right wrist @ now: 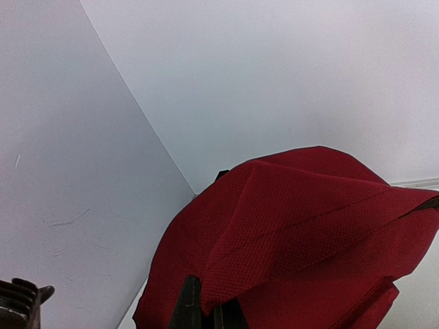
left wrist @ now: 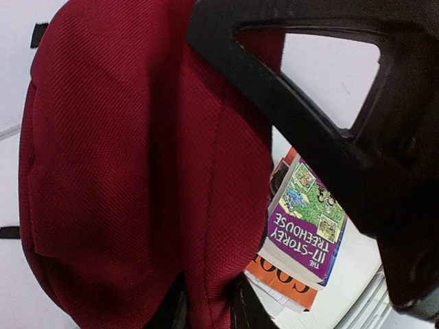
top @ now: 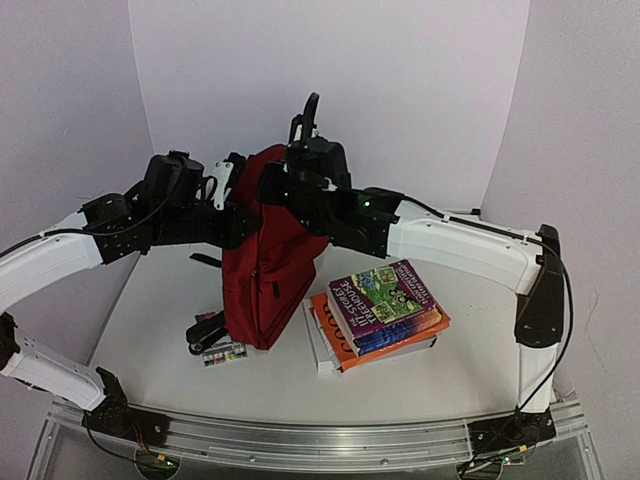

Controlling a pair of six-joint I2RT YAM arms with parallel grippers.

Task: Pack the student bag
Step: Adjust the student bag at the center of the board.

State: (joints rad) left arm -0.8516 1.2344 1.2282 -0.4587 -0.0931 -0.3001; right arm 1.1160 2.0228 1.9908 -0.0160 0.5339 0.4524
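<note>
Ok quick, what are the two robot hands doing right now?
The left gripper: fingers around a fold of the student bag, cannot tell if clamped.
The right gripper: shut on the student bag.

The dark red student bag (top: 268, 270) stands upright, seemingly held up.

Pale table (top: 420, 380) — student bag (top: 265, 270), book stack (top: 378, 315), small colourful pack (top: 223, 353).

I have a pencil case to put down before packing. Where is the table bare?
Bare table runs along the near edge, between the book stack and the front rail. Another patch lies left of the student bag. Crowded: the bag's foot, with small items, and the books close beside it.
</note>
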